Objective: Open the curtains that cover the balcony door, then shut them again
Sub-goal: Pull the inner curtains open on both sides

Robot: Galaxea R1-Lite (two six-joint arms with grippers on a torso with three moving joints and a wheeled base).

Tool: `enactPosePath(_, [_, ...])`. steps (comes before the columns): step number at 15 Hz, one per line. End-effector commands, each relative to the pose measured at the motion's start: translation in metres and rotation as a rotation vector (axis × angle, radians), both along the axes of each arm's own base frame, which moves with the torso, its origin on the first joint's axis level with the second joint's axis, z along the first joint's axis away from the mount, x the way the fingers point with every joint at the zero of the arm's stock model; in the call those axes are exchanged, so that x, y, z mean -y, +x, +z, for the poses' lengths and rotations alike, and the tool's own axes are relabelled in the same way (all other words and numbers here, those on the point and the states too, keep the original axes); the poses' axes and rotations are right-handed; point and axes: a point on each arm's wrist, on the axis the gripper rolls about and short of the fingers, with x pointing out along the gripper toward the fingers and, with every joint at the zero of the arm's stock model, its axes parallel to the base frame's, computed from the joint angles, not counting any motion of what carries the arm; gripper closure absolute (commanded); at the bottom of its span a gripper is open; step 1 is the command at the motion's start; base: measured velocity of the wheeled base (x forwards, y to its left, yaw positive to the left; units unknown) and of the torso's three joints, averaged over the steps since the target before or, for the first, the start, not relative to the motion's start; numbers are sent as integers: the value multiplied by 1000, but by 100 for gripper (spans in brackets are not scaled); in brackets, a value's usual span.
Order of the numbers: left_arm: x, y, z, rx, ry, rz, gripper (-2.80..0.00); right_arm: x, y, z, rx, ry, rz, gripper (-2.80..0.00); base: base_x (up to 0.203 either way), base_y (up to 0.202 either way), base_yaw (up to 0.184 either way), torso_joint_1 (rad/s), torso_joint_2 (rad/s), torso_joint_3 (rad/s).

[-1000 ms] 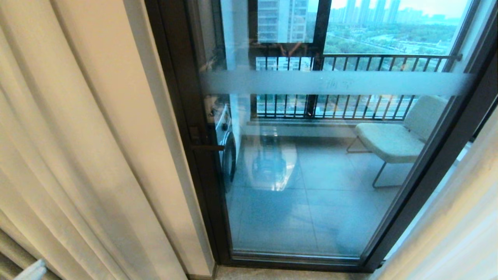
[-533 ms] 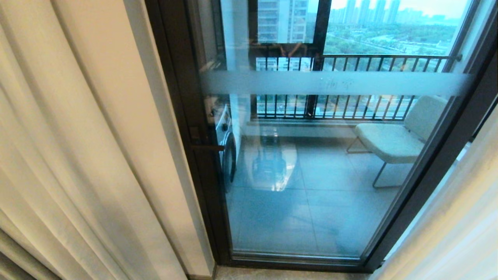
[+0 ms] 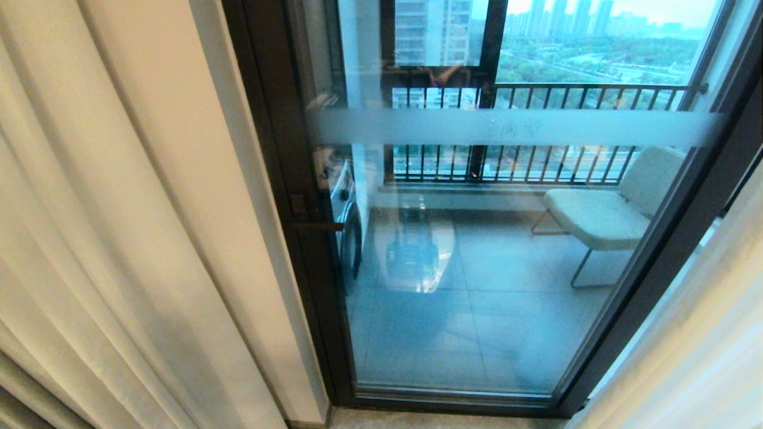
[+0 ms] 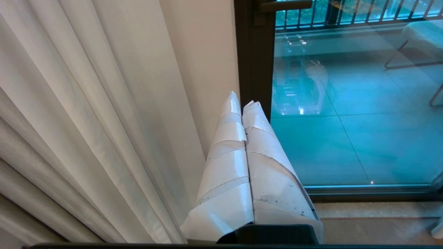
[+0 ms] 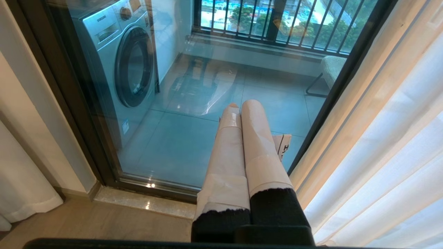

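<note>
Nearest the lens in the left wrist view, the left gripper [image 4: 242, 100] is seen with its white-taped fingers pressed together on nothing, hanging just beside the cream folds; in the right wrist view the right gripper [image 5: 242, 105] is likewise closed and empty, its tan-wrapped fingers pointed toward the glass. A second ago a white tip of the left gripper was caught at the lower left corner of the head view; it has since dropped out of that frame, so the arm is judged to have been drawn back and parked (the opening pass looks finished, the closing pass not yet begun). The curtains [image 3: 119, 238] are gathered at the left of the head view in heavy, matte, softly ribbed pleats, with a thinner, paler sheer panel [image 3: 703, 333] bunched at the lower right. Between them the balcony door [image 3: 477, 298] stands uncovered: smooth reflective glass crossed by a frosted band, held in a thick dark metal frame. Farther back, a rounded steel-grey washing machine [image 5: 117, 65], grey floor tiles, a padded chair [image 3: 602, 214] on thin legs and slim black railing bars [image 3: 536, 167] are made out.
</note>
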Motion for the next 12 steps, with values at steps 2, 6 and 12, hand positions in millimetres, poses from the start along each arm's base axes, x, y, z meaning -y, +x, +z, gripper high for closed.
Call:
enactPosePath(2, [0, 0, -1, 1, -10, 1, 0, 0, 0, 0, -2, -1, 0, 0, 0, 0, 0, 0, 0, 0])
enactPosePath(6, [0, 0, -1, 0, -43, 5, 0, 0, 0, 0, -2, -1, 1, 0, 0, 0, 0, 0, 0, 0])
enactPosePath(12, [0, 0, -1, 4, -44, 7, 0, 0, 0, 0, -2, -1, 2, 0, 0, 0, 0, 0, 0, 0])
